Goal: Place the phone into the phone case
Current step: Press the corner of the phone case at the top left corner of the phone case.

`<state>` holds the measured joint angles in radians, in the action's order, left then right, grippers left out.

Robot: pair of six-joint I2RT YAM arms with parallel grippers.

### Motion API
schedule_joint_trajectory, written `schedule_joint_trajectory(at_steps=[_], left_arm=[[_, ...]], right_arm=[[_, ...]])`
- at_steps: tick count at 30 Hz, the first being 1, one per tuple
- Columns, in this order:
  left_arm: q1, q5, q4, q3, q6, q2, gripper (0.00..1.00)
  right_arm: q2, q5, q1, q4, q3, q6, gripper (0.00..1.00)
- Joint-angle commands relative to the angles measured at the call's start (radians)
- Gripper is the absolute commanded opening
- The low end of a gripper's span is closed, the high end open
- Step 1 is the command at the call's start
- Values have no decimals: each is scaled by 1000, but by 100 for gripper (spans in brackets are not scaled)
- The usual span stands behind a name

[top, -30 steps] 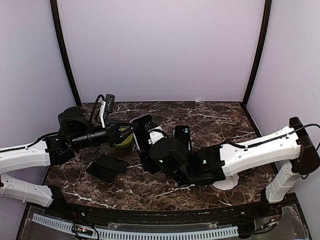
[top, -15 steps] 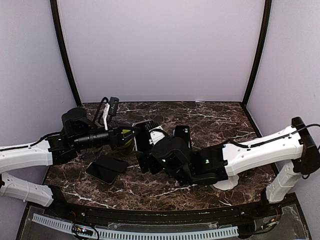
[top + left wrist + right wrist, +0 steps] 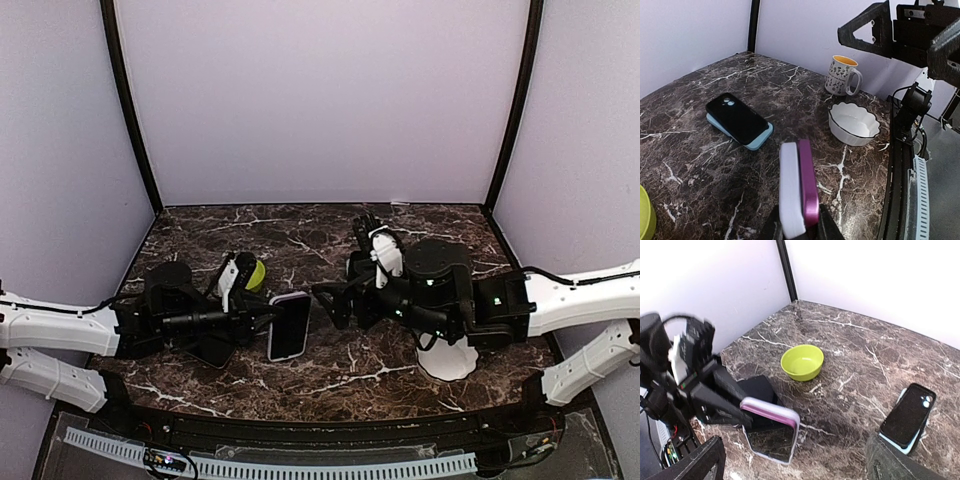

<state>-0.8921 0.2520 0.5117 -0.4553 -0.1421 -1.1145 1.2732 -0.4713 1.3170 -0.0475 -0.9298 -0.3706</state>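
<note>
Drawn back rightward since the earlier frame, the right gripper [image 3: 328, 303] is spread wide; the phone [image 3: 288, 326], flush against the purple phone case [image 3: 809, 185], is clamped by the lowered left gripper [image 3: 262, 322] near the table's [image 3: 420, 235] middle.

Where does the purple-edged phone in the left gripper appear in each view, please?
Top external: purple-edged phone low, left of centre.
Left wrist: purple-edged phone bottom centre, edge-on.
Right wrist: purple-edged phone lower left, screen showing.
Shared landmark: green bowl, visible in all three.
</note>
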Motion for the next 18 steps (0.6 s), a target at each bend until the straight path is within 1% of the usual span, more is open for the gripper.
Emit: schedule_joint_trajectory(at_steps=[1,4,7,9,13,18], left_arm=[[-36,-163,204,41,45,87,0],[-47,-196,222,74,36,129,0],[-64,-194,156,26,31,132,0],[-87,-196,142,-2,26,111,0],[-119,-161,237,-26,-23,39,0],[-150,-111,337,-52,-33,-69,0]], right_arm=[[95,-11,-18,-82,-78,71,98],[180,10,-21,9,-193,104,98],[204,6,-22,82,-256,101,98],[185,-23,-30,104,-250,81,98],[109,-17,-75,115,-186,27,98],[32,-4,-79,194,-157,-61,98]])
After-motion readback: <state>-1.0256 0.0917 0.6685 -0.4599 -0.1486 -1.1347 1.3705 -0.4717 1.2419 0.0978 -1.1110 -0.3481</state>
